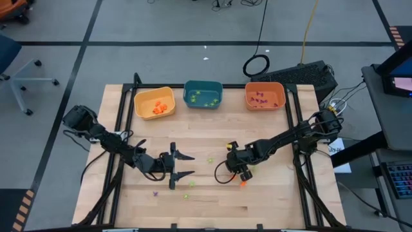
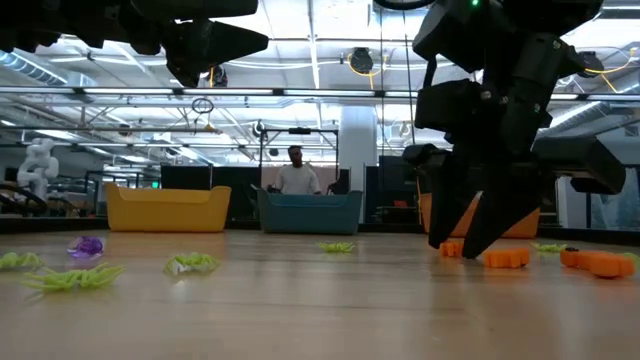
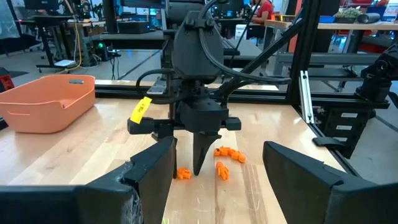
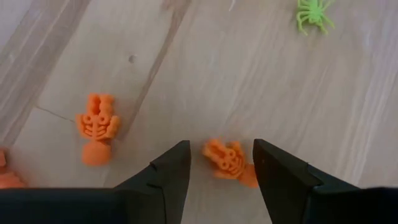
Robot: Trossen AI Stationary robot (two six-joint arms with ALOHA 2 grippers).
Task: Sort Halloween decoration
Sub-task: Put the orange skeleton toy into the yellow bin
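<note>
Right gripper (image 4: 216,163): low over the surface (image 4: 261,81), fingers parted, holding nothing. An orange skeleton trinket (image 4: 229,160) lies flat in the gap between the fingers, touching neither as far as you can see. Its long axis runs slantwise across the gap, not square to it, so judge whether the close will catch body or only a limb.

Second orange skeleton (image 4: 96,127): flat on the surface, outside the fingers to one side, near but apart.

Green spider (image 4: 314,14): further ahead of the gripper, well apart.

Orange bin (image 1: 264,95): at the far edge of the surface, on your right arm's side.

Yellow bin (image 1: 154,102): holds the orange pieces already sorted, lies toward the left arm.

Left gripper (image 1: 183,165): waiting mid-surface with fingers wide, empty; the right gripper is plainly the nearer to the trinket.
</note>
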